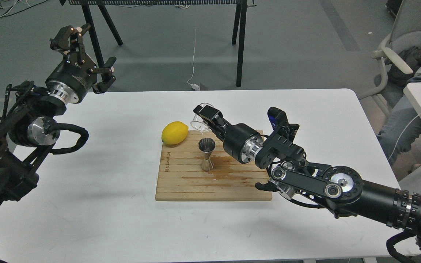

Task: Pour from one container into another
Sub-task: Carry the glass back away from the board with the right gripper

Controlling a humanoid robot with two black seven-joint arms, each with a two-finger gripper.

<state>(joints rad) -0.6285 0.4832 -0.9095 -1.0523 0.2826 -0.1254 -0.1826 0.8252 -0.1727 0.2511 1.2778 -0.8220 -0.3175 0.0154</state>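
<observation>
The clear glass cup [200, 122] is tipped on its side above and just behind the steel jigger [207, 155], its mouth facing left and down. My right gripper [206, 114] is shut on the cup, reaching in from the right over the wooden cutting board [181, 182]. The jigger stands upright near the board's middle. A wet patch darkens the wood to its right. My left gripper [86, 54] is raised at the table's far left corner, open and holding nothing.
A yellow lemon [174, 133] rests on the board's back left corner, close to the cup. The board lies on a white table [86, 204]. A black trestle stand [239, 44] is behind the table, and a seated person [415, 102] at far right.
</observation>
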